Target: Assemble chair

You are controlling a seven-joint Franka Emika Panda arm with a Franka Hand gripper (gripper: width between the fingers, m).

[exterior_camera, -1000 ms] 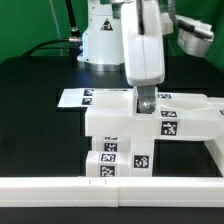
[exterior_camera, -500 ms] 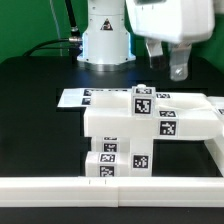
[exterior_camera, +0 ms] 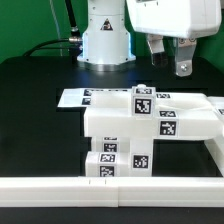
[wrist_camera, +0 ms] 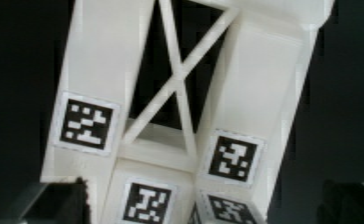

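The chair is a blocky white piece with black-and-white tags, standing at the table's front by the rail. A small tagged cube sits on its top. My gripper hangs open and empty above the chair, toward the exterior view's right, clear of it. In the wrist view the chair fills the frame, with its crossed braces and several tags. My gripper shows only as two dark fingertips far apart at the frame's edge, with nothing between them.
The marker board lies flat behind the chair on the black table. A long plain white rail runs along the front edge. The robot base stands at the back.
One second ago my gripper was down on the chair's top cube. It has let go, risen and moved to the exterior view's right; the cube stays on the chair.
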